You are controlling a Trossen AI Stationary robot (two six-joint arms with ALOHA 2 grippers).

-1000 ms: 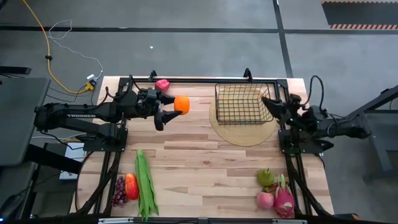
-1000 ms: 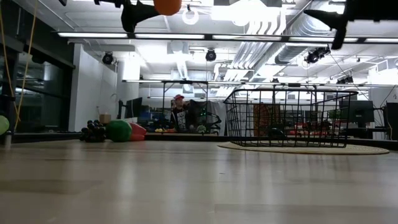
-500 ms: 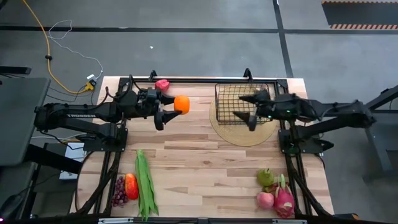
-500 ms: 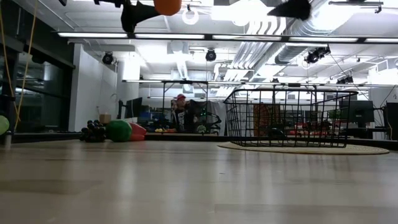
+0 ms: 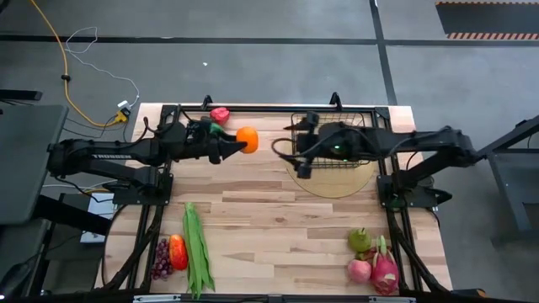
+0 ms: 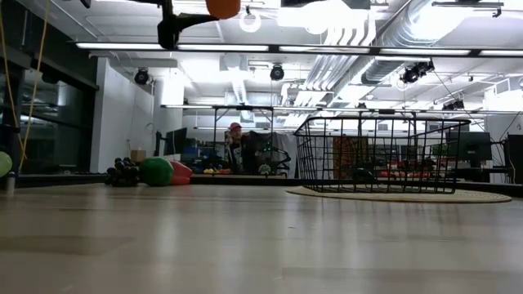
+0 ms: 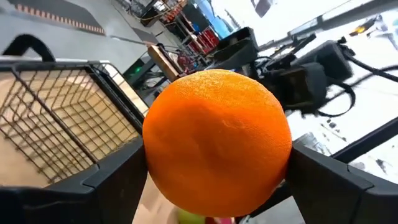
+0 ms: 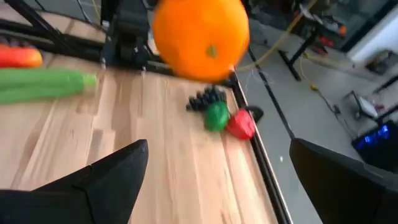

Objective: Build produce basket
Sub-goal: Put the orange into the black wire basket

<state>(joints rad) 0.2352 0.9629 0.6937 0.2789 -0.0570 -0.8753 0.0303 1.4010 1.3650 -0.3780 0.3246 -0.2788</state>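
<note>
My left gripper (image 5: pixel 229 145) is shut on an orange fruit (image 5: pixel 247 140), held high over the table's far left part; the fruit also shows at the top of the low view (image 6: pixel 222 6). My right gripper (image 5: pixel 289 157) is open and empty, reached out past the left side of the black wire basket (image 5: pixel 330 135), its fingers wide apart and facing the orange fruit (image 8: pixel 200 37) a short way off. The basket stands on a round tan mat (image 5: pixel 330 181); my right arm hides part of it. My left gripper pinches the orange fruit between its two fingers (image 7: pixel 115 180), one on each opposite side (image 7: pixel 155 155). The fingers come level from the table's left. The fruit is lifted clear, well above the table.
A red pepper (image 5: pixel 220 114), a green one and grapes (image 8: pixel 205 99) lie at the far left edge. Green beans (image 5: pixel 195 248), grapes (image 5: pixel 160 259) and a red-orange pepper (image 5: pixel 178 250) lie near left. A pear (image 5: pixel 360 240), apple (image 5: pixel 360 269) and dragon fruit (image 5: pixel 385 271) lie near right.
My right gripper has gone from the basket's right side across the basket toward the table's left, toward the orange fruit, opening wide. My left gripper has turned about its wrist with the fruit, which stays lifted at about the same place.
</note>
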